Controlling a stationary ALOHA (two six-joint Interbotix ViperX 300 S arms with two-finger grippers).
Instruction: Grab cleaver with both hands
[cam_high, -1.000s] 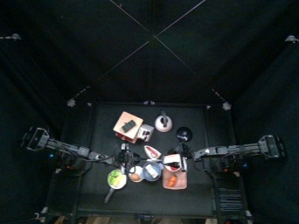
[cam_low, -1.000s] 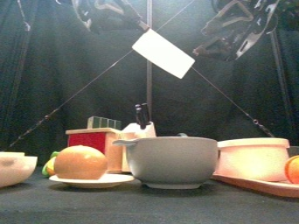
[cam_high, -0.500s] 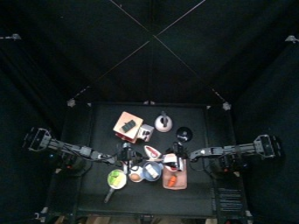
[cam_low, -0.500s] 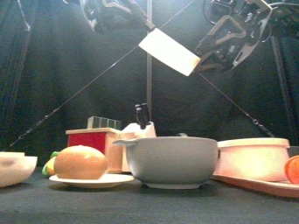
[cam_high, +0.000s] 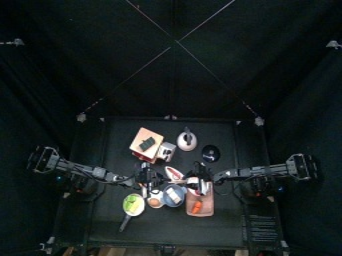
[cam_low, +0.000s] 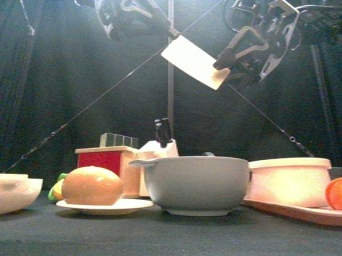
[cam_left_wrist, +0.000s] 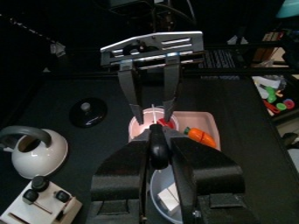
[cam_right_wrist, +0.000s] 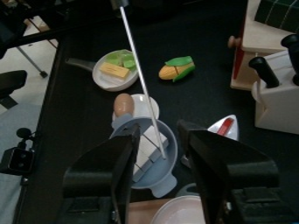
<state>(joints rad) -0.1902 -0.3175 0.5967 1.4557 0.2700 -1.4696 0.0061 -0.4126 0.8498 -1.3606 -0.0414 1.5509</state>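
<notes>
Looking at it from the front, I'd call this about halfway done. The cleaver (cam_low: 195, 62) is up in the air, tilted, high above the big grey bowl (cam_low: 198, 190) and a bit to the right of its middle. So the lifting part is sorted.

The left gripper (cam_left_wrist: 158, 156) has it: in the left wrist view its jaws are closed partway around a dark handle, so that's one hand on. The right gripper (cam_low: 243, 52) sits at the lower right end of the blade, up and to the right of the bowl. In the right wrist view the pale blade runs between its two jaws with a gap on each side, so they're spread and not clamped. My guess is that what's left is just that second pinch, and then it counts as both hands.

Stuff I can't make out:
- From the front, the left gripper is mostly cut off at the top edge, above and left of the bowl, and the handle gets lost against the dark curtain.
- Whether either right jaw already touches the blade, I can't tell. It's edge-on to that wrist camera and looks like a thin white line.
- From overhead everything over the bowl is one tiny dark clump, so no help there.
</notes>
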